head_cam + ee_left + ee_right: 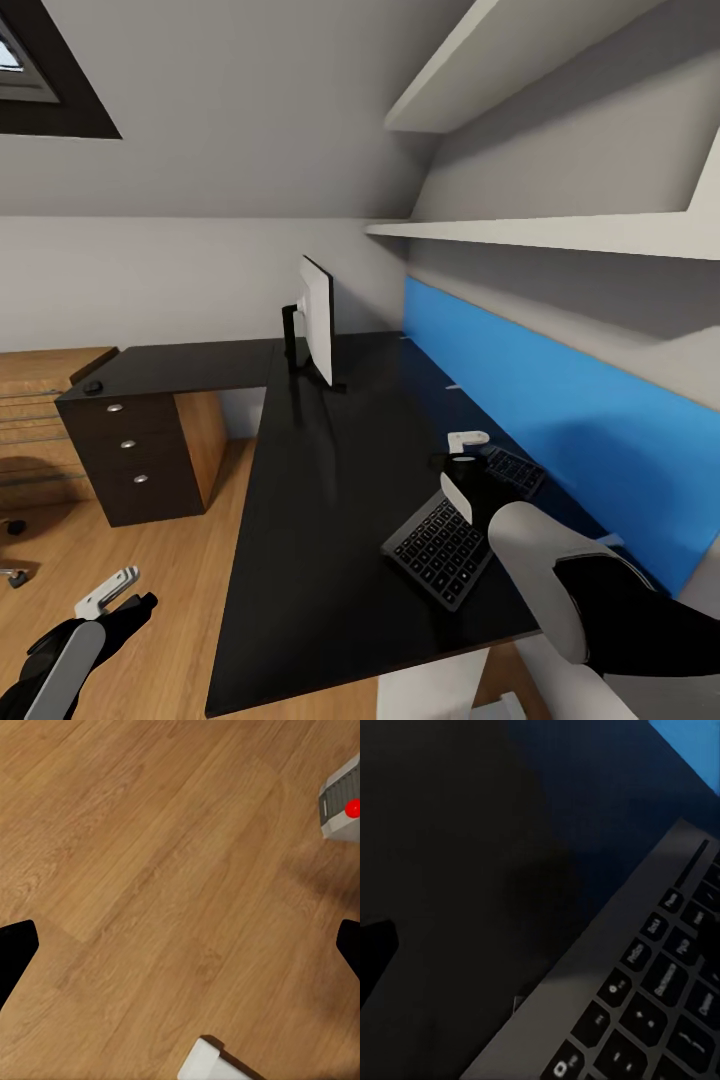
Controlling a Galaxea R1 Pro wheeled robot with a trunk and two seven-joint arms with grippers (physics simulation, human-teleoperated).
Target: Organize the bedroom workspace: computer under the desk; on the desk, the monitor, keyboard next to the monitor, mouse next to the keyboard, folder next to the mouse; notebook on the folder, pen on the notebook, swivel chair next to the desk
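Black glossy desk [330, 520] carries the keyboard [440, 545], lying just under my right pincer [468, 470], well short of the monitor [318, 320] beyond it. I judge I'm on the keyboard step; I can't tell whether that pincer is clenched on it. Next I'd slide it toward the monitor. My left pincer [110, 592] hangs released over the floor [150, 870]

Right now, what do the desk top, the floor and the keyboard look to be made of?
Desk top: glossy black, likely lacquer or laminate; it mirrors the monitor and blue panel.
Floor: light wood planks with visible grain and seams, matte; could be laminate.
Keyboard: silver-grey frame with a brushed-metal look, or painted plastic; its keys are black with white legends, probably plastic.
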